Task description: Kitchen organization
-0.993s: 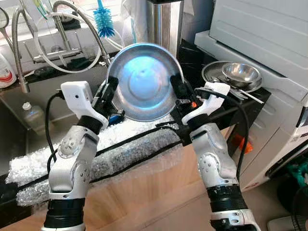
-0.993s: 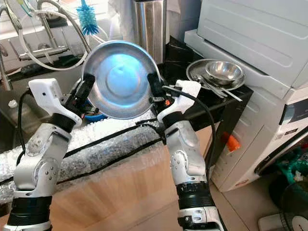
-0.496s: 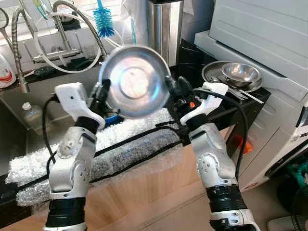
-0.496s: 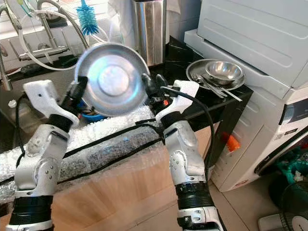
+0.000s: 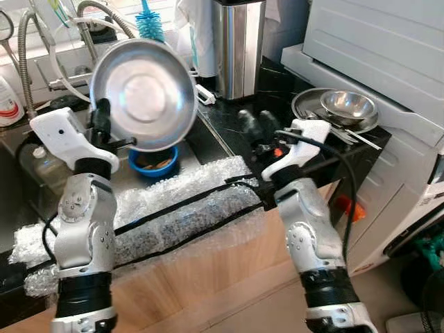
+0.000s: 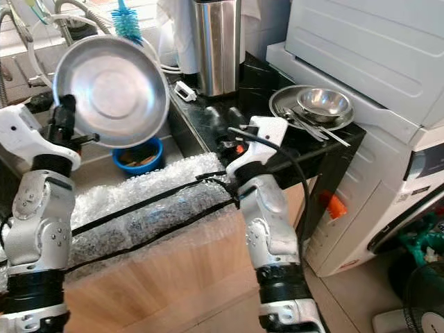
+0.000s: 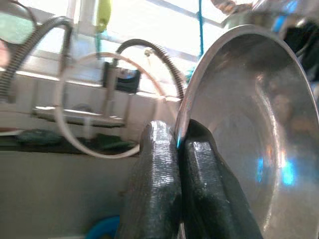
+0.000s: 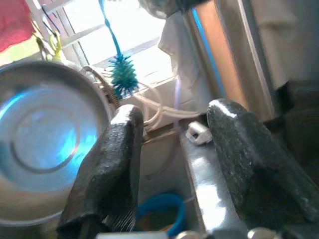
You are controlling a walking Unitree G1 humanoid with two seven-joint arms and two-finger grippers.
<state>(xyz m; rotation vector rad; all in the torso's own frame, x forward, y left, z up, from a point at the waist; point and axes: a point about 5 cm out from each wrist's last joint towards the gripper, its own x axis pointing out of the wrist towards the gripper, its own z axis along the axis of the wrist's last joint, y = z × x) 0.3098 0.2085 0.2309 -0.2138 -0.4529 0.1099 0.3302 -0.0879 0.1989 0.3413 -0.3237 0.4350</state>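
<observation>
A white appliance [image 5: 388, 41] fills the 2 o'clock corner of the head views, beside the black countertop [image 5: 277, 90] at 1 o'clock. Below centre, a bubble-wrap-padded counter edge [image 5: 173, 215] runs from 8 o'clock toward the middle, with the sink basin [image 5: 62, 132] behind it at 10 o'clock.

The large steel bowl [image 5: 143, 94] is held up on edge over the sink at 11 o'clock, its hollow facing the camera. The left gripper [image 7: 177, 149] pinches its rim at the bowl's 8 o'clock side, fingers closed narrow on the metal with one pad on each face. The right gripper [image 5: 255, 125] hovers near centre above the countertop, its two fingers spread apart and holding nothing, well apart from the bowl.

A tall steel canister [image 5: 238, 41] stands at 12 o'clock. At 2 o'clock a steel plate [image 5: 309, 104] carries a small steel bowl [image 5: 347, 105] and some utensils. A blue dish [image 5: 154, 161] sits in the sink just below the held bowl, and a blue bottle brush [image 5: 148, 21] hangs at 11 o'clock near the faucet hoses [image 5: 28, 55].
</observation>
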